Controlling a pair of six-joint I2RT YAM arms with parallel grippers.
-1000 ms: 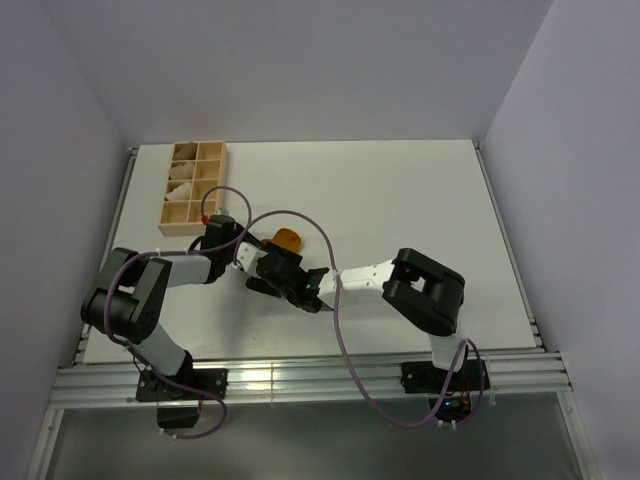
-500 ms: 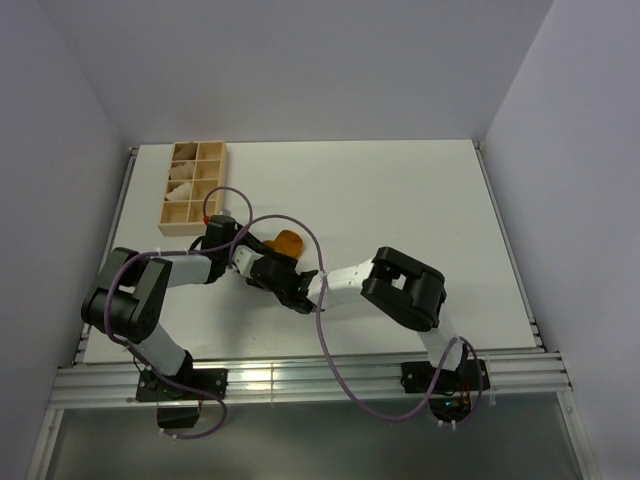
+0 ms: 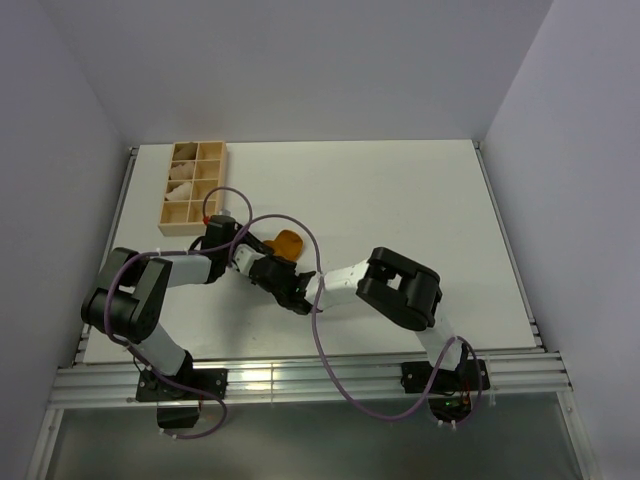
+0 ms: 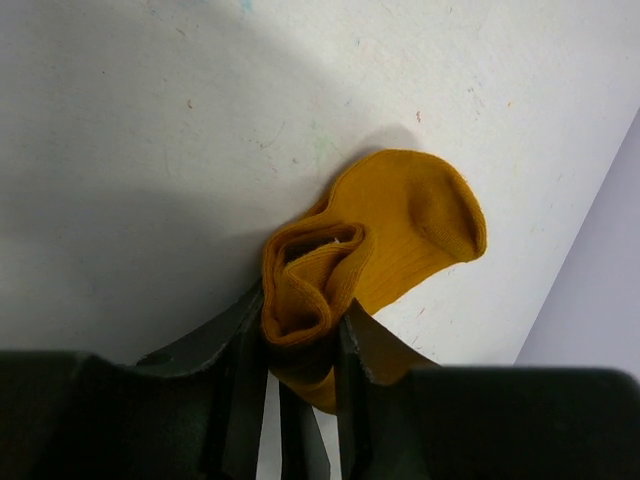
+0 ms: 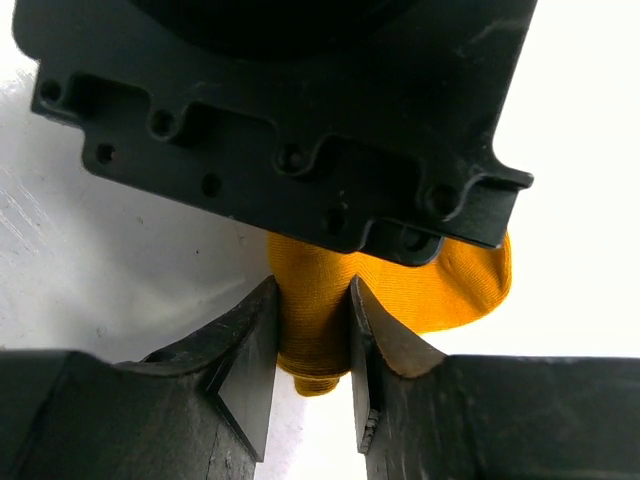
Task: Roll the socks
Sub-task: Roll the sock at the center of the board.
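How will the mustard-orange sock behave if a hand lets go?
Probably floppy: the mustard-orange fabric sock bunches into folds in the left hand. Its curl looks loose, so it would likely unroll. Squeezed thin by the right hand, probably soft.

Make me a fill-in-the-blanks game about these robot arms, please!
The sock is the colour ____. The left gripper and the right gripper are both ____ on the sock. The wooden tray sits at the far ____ corner of the table.
Missing words: orange; shut; left.
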